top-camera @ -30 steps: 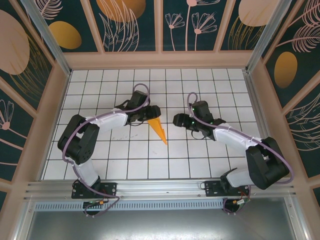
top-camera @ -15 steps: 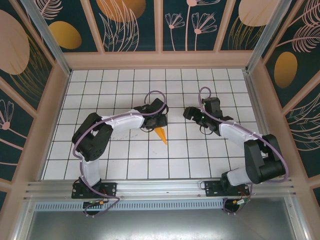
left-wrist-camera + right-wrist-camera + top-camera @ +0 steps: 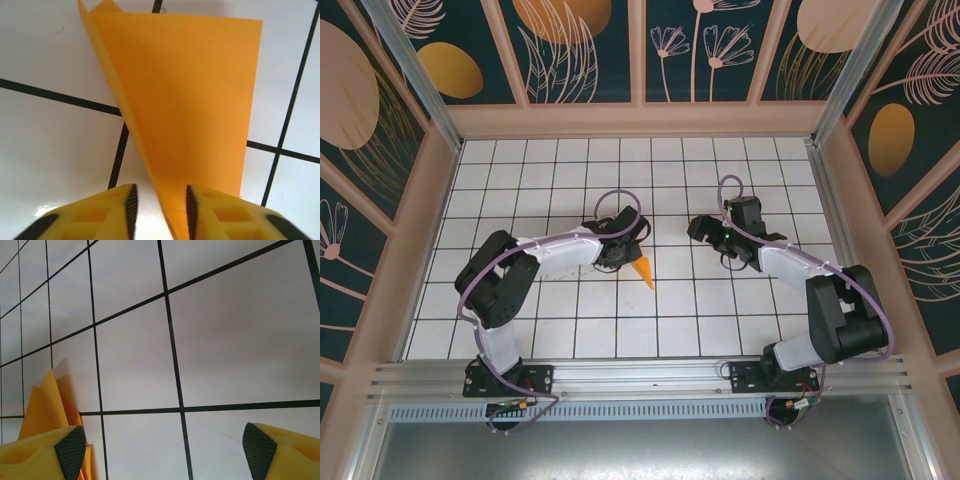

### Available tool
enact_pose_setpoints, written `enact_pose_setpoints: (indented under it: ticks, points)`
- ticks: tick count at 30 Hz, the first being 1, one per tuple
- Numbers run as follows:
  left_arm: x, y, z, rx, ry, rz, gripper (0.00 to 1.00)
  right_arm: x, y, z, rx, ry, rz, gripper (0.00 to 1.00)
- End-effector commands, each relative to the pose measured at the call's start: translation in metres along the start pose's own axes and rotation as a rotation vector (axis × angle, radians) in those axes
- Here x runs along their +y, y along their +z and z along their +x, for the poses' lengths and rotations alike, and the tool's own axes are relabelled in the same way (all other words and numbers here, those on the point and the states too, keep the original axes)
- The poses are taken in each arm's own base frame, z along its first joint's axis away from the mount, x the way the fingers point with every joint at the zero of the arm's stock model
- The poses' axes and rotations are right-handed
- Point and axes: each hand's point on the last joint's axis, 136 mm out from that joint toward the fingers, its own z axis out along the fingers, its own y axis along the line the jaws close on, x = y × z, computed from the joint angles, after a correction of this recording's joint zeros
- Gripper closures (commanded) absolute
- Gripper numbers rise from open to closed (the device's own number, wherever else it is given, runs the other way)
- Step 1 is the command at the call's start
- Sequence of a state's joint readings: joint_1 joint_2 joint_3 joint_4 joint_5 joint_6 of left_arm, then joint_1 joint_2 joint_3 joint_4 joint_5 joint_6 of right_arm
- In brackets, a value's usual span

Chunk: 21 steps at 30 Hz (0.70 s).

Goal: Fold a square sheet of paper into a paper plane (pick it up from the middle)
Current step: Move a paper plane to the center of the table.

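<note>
Bright-orange paper plane [image 3: 190, 100] on white table [image 3: 700, 300] gridded with black lines.

Black joint housings and white-sleeved links are seen on the left arm [image 3: 558, 248] and the right arm [image 3: 786, 263], a looping purple cable [image 3: 618, 192] is trailed along each, and at the wrists yellow fingers [image 3: 90, 215] are fitted with black textured pads [image 3: 70, 450] on their inner faces.

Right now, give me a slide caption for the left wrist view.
Left gripper straddles the narrow end of the folded orange paper plane on the gridded table.
</note>
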<state>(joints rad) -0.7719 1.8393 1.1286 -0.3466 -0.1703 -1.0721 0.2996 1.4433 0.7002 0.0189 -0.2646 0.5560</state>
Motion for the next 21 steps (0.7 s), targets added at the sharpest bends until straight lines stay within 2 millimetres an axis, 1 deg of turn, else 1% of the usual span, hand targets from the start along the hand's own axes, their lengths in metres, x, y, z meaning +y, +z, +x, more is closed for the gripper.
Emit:
enact_pose_setpoints:
  ticks: [1,5,7,9,11,15,17,18,19,21]
  points:
    - [-0.007,-0.015,-0.010,-0.061,-0.034,0.055,0.72,-0.001,0.002,0.002,0.010,-0.010,-0.014,0.16]
    - [-0.009,-0.017,-0.011,-0.066,-0.035,0.076,0.80,0.000,0.000,0.001,0.011,-0.005,-0.016,0.16]
    - [-0.010,-0.018,-0.010,-0.067,-0.035,0.092,0.89,0.002,-0.001,-0.001,0.010,-0.003,-0.019,0.16]
    - [-0.012,-0.019,-0.011,-0.074,-0.031,0.109,1.00,0.003,-0.002,-0.002,0.009,0.001,-0.019,0.16]
    - [-0.017,-0.022,-0.013,-0.081,-0.020,0.137,1.00,0.006,-0.003,-0.004,0.008,0.002,-0.028,0.16]
    - [-0.046,-0.036,-0.022,-0.107,0.047,0.257,1.00,0.013,-0.007,-0.012,-0.010,0.008,-0.033,0.16]
    - [-0.067,-0.056,-0.031,-0.135,0.077,0.353,1.00,0.016,-0.009,-0.018,-0.026,0.014,-0.039,0.16]
    - [-0.075,-0.062,-0.033,-0.143,0.089,0.394,1.00,0.019,-0.010,-0.020,-0.034,0.016,-0.046,0.16]
    - [-0.080,-0.066,-0.035,-0.151,0.091,0.416,1.00,0.020,-0.011,-0.022,-0.038,0.022,-0.051,0.16]
    - [-0.077,-0.064,-0.039,-0.157,0.082,0.418,1.00,0.026,-0.011,-0.023,-0.041,0.026,-0.075,0.16]
